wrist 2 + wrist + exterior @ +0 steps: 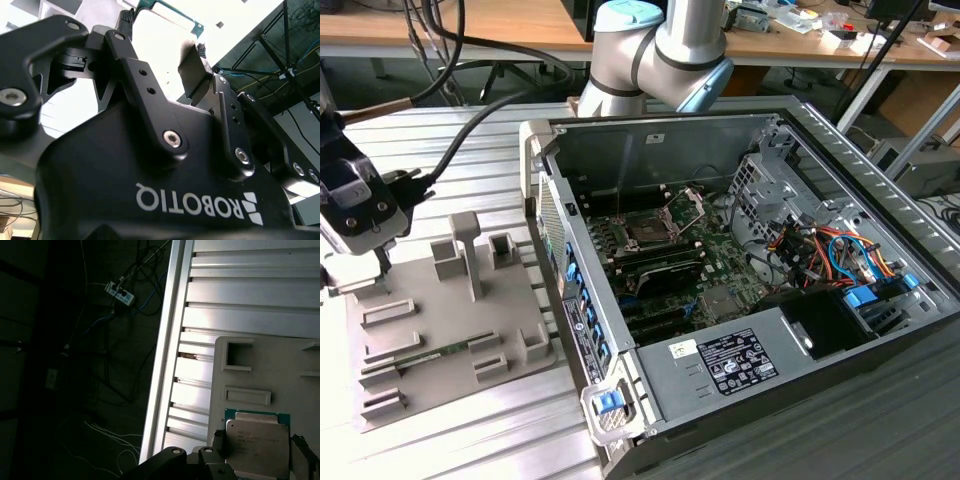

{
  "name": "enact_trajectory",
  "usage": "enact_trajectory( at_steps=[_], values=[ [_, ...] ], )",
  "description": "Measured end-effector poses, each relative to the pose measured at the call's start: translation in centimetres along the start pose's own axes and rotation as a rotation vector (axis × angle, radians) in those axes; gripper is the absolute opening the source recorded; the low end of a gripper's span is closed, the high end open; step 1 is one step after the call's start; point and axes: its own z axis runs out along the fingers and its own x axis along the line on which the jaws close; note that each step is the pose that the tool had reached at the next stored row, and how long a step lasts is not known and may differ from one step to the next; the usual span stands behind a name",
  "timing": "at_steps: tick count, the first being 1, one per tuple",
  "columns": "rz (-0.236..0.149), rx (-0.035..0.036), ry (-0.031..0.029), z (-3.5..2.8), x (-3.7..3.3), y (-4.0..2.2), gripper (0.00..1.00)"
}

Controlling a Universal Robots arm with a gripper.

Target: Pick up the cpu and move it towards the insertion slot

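Cpu (pixel 257 437): silvery top, green border. Clamped at opposite edges by gripper (pixel 256 455), fingers closed to chip width. Located over grey tray (pixel 280 365), well apart from insertion slot (pixel 648 228).

- In the first wrist view the cpu (pixel 257 437) is cut off by the picture's edge, and the jaws of the gripper (pixel 258 446) cover two of its sides.
- In the second wrist view glare whitens the cpu's face, and the gripper's body hides part of it.
- The grey tray (pixel 265 365) runs out of the first wrist view.
- In the exterior view the gripper is cut by the exterior view's left edge, its jaw tips too dark to tell.
- The arm (pixel 670 45) is cut off at the upper edge.
- The insertion slot (pixel 650 228) shows a dark centre, its details too small.
- The floor (pixel 75 365) beside the counter (pixel 250 300) is dim.
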Motion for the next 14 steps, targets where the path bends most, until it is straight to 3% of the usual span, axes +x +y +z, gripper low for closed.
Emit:
enact_trajectory(
  at_steps=[14],
  values=[
    [0.000, 0.0001, 0.0002, -0.59, 0.00, 0.03, 0.55]
  ],
)
